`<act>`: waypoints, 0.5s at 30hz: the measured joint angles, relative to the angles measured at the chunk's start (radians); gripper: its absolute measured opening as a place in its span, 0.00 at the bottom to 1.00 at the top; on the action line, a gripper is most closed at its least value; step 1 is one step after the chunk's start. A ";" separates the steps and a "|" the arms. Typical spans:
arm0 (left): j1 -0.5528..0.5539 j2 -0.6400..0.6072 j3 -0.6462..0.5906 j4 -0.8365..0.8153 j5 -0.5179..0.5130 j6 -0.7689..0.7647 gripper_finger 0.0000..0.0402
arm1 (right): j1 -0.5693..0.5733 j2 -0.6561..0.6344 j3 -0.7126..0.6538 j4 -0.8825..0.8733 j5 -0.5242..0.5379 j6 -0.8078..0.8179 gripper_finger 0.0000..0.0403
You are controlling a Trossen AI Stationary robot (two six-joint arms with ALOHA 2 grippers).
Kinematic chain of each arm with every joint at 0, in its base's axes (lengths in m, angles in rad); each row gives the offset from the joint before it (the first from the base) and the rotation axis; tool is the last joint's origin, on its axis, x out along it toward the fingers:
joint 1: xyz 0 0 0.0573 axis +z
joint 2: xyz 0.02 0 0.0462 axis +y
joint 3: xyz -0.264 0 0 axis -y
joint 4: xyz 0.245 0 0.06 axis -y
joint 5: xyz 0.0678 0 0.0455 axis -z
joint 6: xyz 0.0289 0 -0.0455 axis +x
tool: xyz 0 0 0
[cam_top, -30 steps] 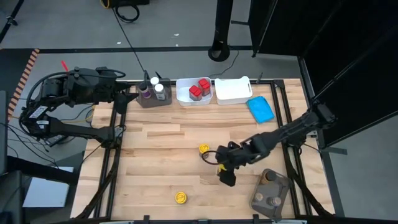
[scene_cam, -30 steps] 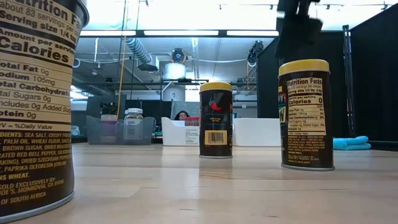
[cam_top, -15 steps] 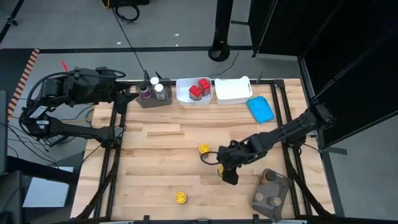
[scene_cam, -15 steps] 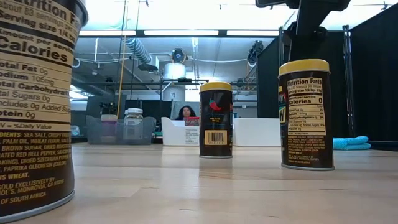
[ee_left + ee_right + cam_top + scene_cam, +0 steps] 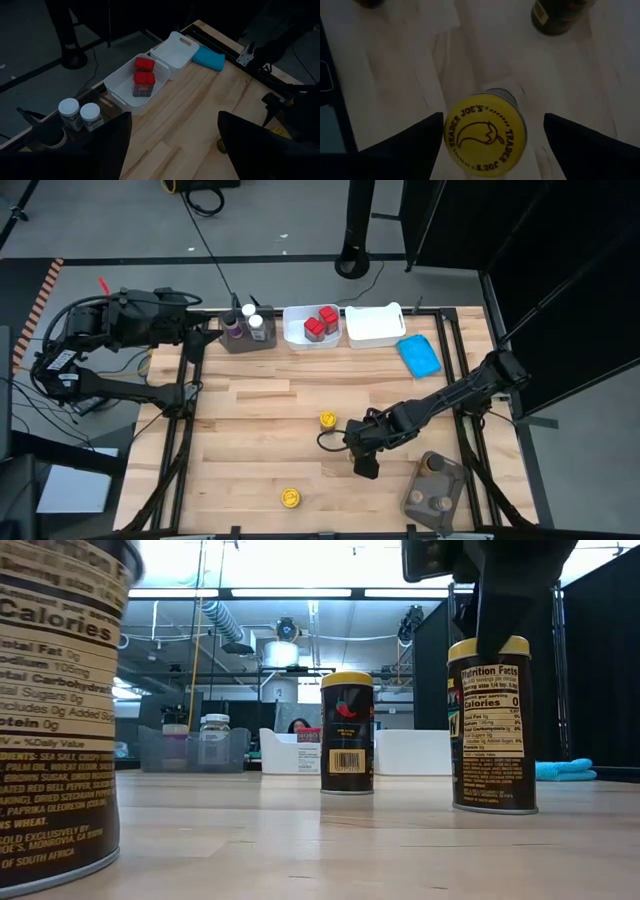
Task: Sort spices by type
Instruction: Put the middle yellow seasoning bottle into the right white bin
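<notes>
Jars with red caps stand in white tub.

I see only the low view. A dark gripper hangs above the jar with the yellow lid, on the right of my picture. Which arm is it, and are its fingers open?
Observer: It is the right gripper. Its fingers are open, and the yellow lid shows between them from above.
Operator: Where is the other arm?
Observer: The left gripper waits open at the table's far left edge, beside the grey bin.
Operator: What stands in the white tub behind the middle jar?
Observer: Two red-capped jars stand in that white tub.
</notes>
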 joint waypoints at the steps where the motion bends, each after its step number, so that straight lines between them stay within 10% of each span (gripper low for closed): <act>1: 0.000 0.000 0.000 0.000 0.000 0.002 0.75 | -0.001 0.003 -0.001 -0.004 -0.001 0.000 0.87; 15: 0.000 0.000 0.000 0.000 0.000 0.026 0.75 | -0.004 0.070 0.000 -0.002 -0.030 -0.010 0.74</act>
